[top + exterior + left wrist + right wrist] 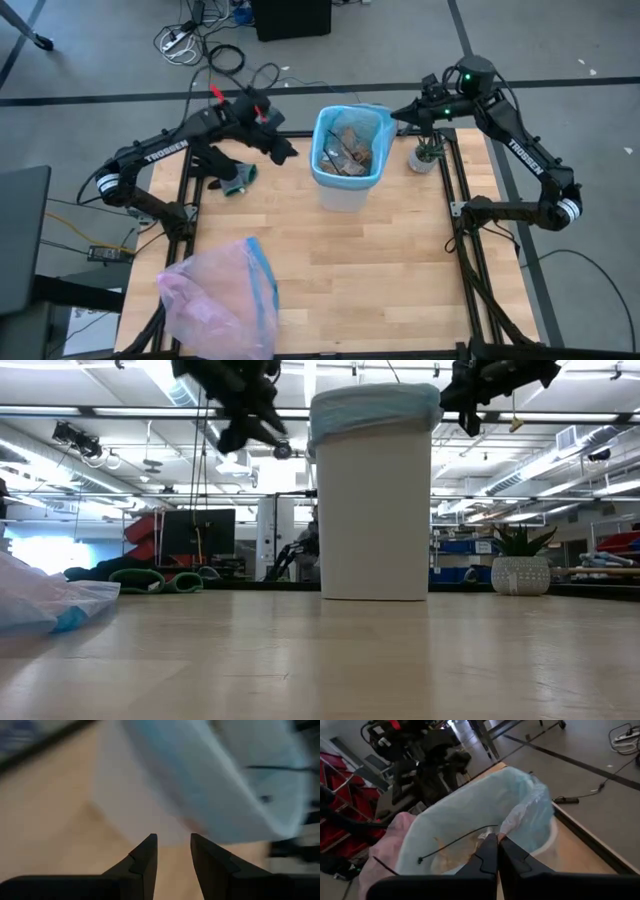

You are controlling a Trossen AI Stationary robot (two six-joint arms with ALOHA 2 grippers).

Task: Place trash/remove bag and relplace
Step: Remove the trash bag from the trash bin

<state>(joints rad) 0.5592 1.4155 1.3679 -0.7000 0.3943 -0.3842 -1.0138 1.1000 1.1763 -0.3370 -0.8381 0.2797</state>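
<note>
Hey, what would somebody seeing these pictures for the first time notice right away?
A white bin lined with a light-blue bag stands mid-table, trash inside. The right gripper, shut, sits at the bag's rim, while the left gripper hangs open by the bin's other side. A pink bag lies at the table's near left corner.

We see two matte black jointed arms, white TROSSEN lettering on each, a green light on the right arm (470, 75), perhaps red clips on the left arm (215, 95).
</note>
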